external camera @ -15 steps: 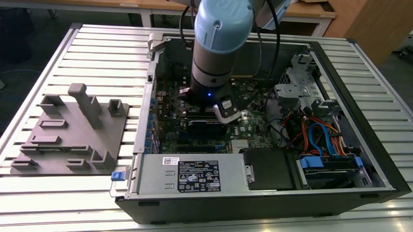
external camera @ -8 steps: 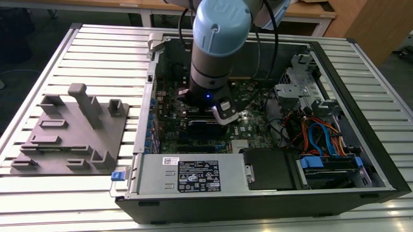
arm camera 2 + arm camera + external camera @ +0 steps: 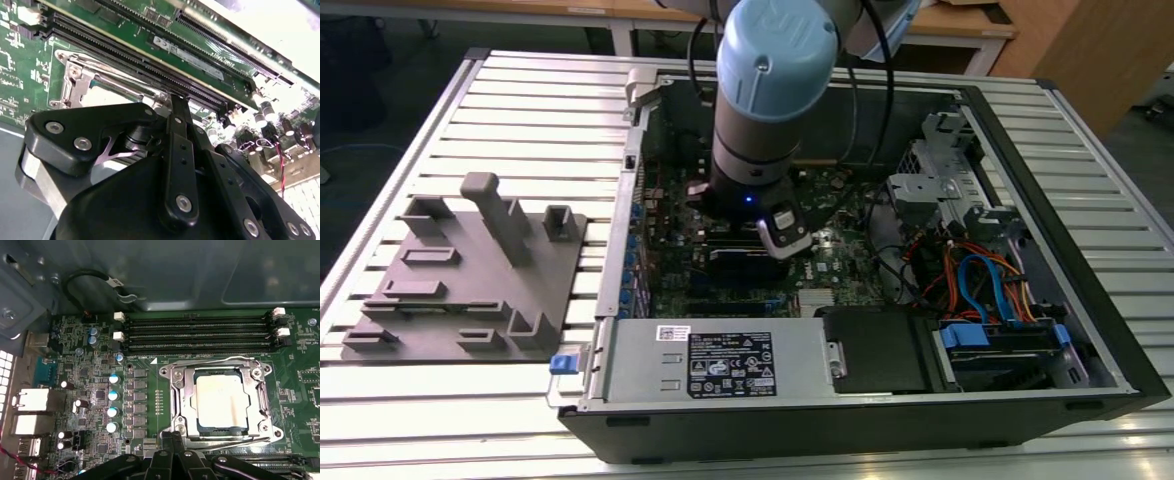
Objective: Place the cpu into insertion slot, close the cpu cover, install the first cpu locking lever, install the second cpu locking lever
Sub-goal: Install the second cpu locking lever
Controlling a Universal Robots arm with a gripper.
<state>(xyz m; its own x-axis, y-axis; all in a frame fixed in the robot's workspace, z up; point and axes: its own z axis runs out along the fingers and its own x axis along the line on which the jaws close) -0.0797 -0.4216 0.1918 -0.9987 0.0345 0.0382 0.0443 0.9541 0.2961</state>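
Observation:
In the first wrist view the cpu (image 3: 221, 402) lies flat in the insertion slot (image 3: 220, 430), its pale metal top showing through the window of the cpu cover (image 3: 181, 402), which lies down over it. One wire locking lever (image 3: 215, 361) runs along the side by the memory slots, the other (image 3: 235, 442) along the opposite side. My gripper (image 3: 173, 437) is shut, its tips at the socket's edge by that second lever. The second wrist view shows the gripper (image 3: 173, 100) just beside the cover (image 3: 82, 82). In the exterior view the gripper (image 3: 783, 240) hangs low over the board.
Long black memory slots (image 3: 197, 332) run beside the socket, and capacitors (image 3: 113, 395) and rear ports (image 3: 30, 410) stand nearby. The open case (image 3: 1067, 120) holds a power supply (image 3: 707, 365) and cabled drive bays (image 3: 987, 280). A grey fixture plate (image 3: 467, 280) lies at the exterior view's left.

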